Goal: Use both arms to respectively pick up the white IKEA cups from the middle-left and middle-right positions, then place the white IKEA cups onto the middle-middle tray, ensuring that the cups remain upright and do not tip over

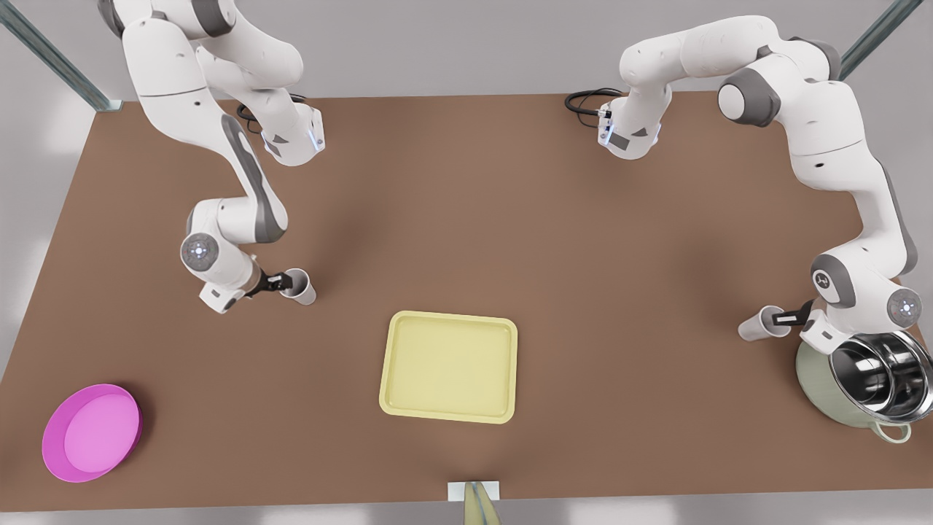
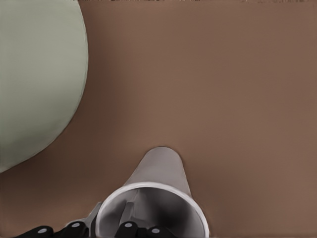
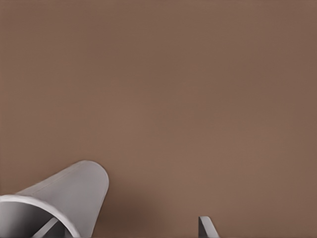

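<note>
- I saw the left gripper at the front view's right, low over the brown table. It was closed on the rim of the first white cup, with one finger inside the mouth and one outside the wall.
- In the left wrist view, that gripper pinched the cup, and the green pot stood just beside it. On its other sides the cup had bare table.
- I saw the right gripper at the front view's left, reaching the rim of the second white cup.
- In the right wrist view, its jaws stood apart. One finger was clear of the cup, so I read no grip.
- The yellow tray lay between the two cups, nearer the table's near edge. It held nothing, and open table surrounded its rim.
- The magenta bowl sat at the near-left corner, and the pot was at the near right, close to the table's edge.
</note>
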Controlling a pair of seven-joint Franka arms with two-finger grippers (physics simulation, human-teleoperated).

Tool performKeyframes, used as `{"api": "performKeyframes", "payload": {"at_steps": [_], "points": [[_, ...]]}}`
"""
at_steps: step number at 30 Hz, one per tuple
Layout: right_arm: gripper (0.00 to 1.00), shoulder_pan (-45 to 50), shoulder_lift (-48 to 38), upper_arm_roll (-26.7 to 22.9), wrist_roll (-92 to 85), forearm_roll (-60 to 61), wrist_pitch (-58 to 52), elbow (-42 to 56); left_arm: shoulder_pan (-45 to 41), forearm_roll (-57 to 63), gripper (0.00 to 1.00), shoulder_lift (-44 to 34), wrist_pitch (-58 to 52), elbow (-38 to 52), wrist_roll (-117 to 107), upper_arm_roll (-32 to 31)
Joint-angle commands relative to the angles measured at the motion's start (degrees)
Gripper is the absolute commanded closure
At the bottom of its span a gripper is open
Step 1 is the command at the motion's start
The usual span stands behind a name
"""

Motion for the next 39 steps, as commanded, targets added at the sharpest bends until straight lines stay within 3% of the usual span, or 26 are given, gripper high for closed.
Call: {"api": "performKeyframes", "payload": {"at_steps": [1, 4, 6, 8, 9, 10, 12, 14, 16, 23, 28, 35, 37, 38, 39], "points": [[0.0, 0.17, 0.34, 0.0, -0.49, 0.32, 1.24, 0.03, -0.21, -1.13, 0.79, -0.07, -0.13, 0.06, 4.01, -0.01], [0.0, 0.44, 1.48, 0.09, -0.49, 0.32, 1.76, -0.06, -1.09, -1.48, 0.79, -1.48, -0.31, -0.02, 0.94, -0.45], [0.0, 0.53, 2.45, 0.09, -0.49, 0.4, 2.38, -0.06, -5.57, -1.48, 0.79, -7.89, -3.38, -0.99, -8.37, -0.45], [0.0, 0.53, 2.98, 0.09, -0.49, 0.32, 2.56, -0.06, -10.67, -1.04, 0.79, -9.13, -5.49, 0.5, -19.71, -2.73], [0.07, 0.53, 3.42, 0.18, -0.49, 0.32, 2.56, 0.03, -13.65, -0.95, 0.79, -8.95, -6.63, 1.64, -26.56, -4.31], [0.32, 0.61, 3.59, 0.18, -0.49, 0.32, 2.64, 0.12, -19.1, -1.22, 0.79, -6.84, -8.74, 5.24, -34.38, -4.67], [0.6, 1.41, 3.94, 0.18, -0.49, 0.32, 2.82, 0.47, -21.48, -1.31, 0.79, -4.82, -10.32, 8.32, -46.69, -14.32], [0.69, 1.67, 4.47, 0.18, -0.4, 0.32, 2.65, 1.7, -23.59, -1.13, 0.79, -1.04, -10.06, 14.3, -54.87, -18.64], [0.79, 2.72, 4.56, 0.18, -0.31, 0.32, 2.03, 2.84, -27.63, -1.13, 0.79, 2.47, -9.62, 19.48, -57.42, -18.73], [0.79, 5.88, 5.17, 0.18, -0.14, 4.62, -4.47, 12.76, -36.59, -1.13, 0.79, 11.08, 0.4, 28.71, -69.46, -19.96], [0.79, 16.78, 11.15, 0.18, 24.2, 4.62, -4.21, 25.34, -39.06, -1.22, 0.79, 13.37, 1.63, 28.8, -69.55, -19.96], [0.79, 25.05, 22.93, 0.18, 42.58, 4.62, -3.77, 40.63, -39.06, -1.31, 0.79, 15.75, 0.92, 28.63, -69.38, -20.84], [0.79, 25.05, 24.51, 0.18, 43.37, 4.8, -3.07, 40.98, -39.06, -1.22, 0.7, 16.27, 1.19, 28.63, -69.29, -20.84], [0.79, 25.05, 24.86, 0.18, 43.46, 4.8, -2.63, 40.98, -39.06, -1.22, 0.61, 16.63, 1.19, 28.63, -69.29, -20.84], [0.79, 25.05, 25.48, 0.18, 43.37, 4.8, -2.54, 40.98, -39.06, -1.22, 0.4, 16.8, 1.28, 28.63, -69.2, -20.75]]}}
